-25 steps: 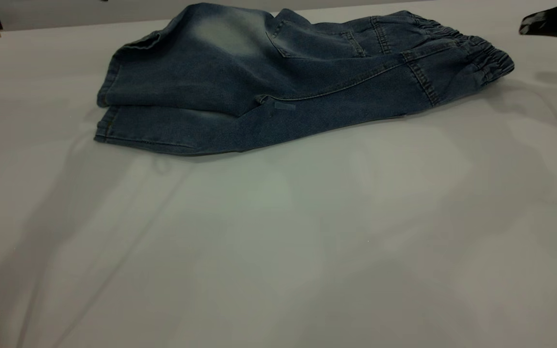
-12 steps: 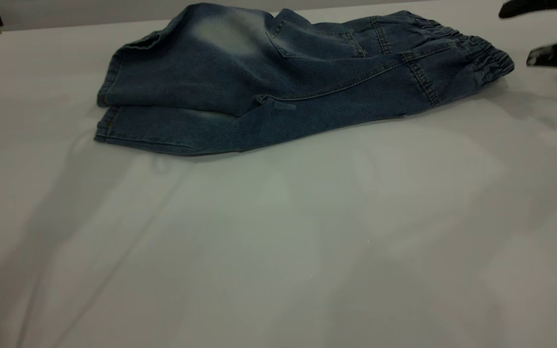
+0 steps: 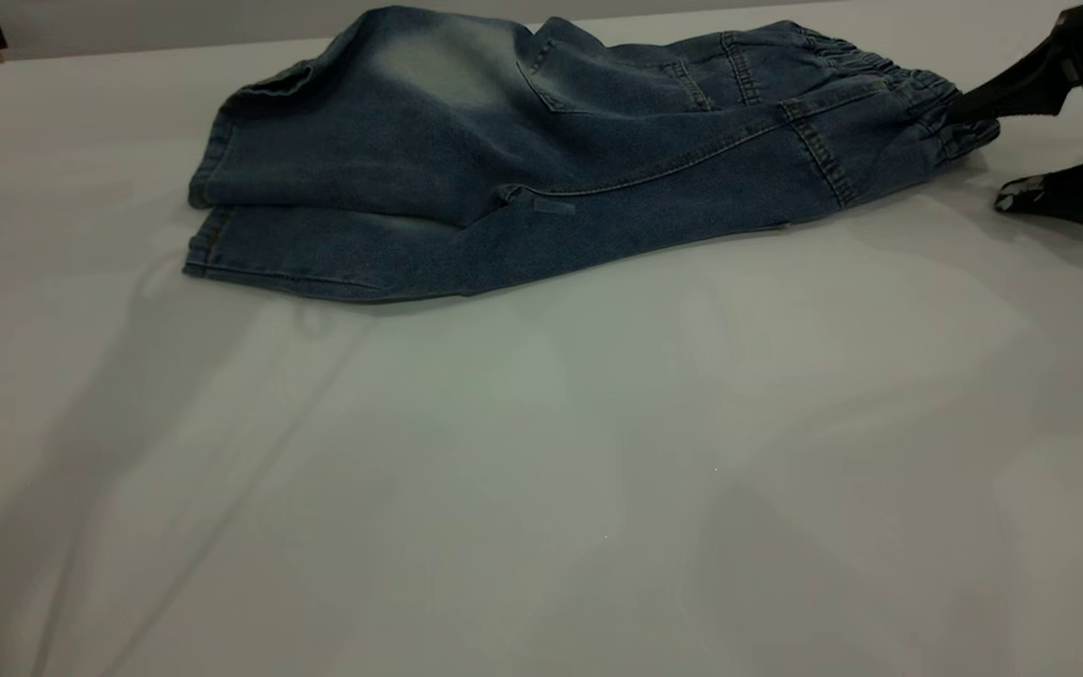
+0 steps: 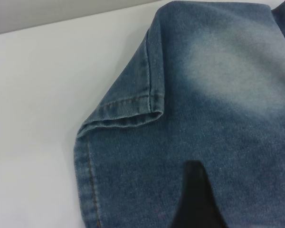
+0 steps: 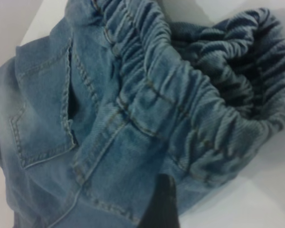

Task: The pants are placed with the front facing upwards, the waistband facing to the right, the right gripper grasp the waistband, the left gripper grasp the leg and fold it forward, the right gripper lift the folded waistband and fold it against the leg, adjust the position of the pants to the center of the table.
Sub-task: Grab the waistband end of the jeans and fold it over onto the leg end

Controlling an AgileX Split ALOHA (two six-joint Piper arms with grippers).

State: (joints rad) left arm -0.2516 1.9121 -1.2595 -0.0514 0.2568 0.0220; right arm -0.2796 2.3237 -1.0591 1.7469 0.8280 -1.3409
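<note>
A dark finger of the left gripper (image 4: 195, 199) hangs over the leg hems; whether its fingers are parted I cannot tell. The pants (image 3: 541, 160) lie folded lengthwise at the worktop's (image 3: 541, 470) far edge, waistband (image 3: 927, 99) rightward. There the right gripper (image 3: 979, 150) stands spread wide, one finger just over the waistband, gripping nothing.

Right end effector (image 3: 974, 150) at far right, fingers spread wide, upper finger (image 3: 1002, 94) ahead and above, lower finger (image 3: 1059, 193) below. Left end effector: one finger (image 4: 195, 199) visible only.

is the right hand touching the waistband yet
Not yet. In the exterior view the right hand's upper finger hovers over the waistband; its lower finger sits apart.
</note>
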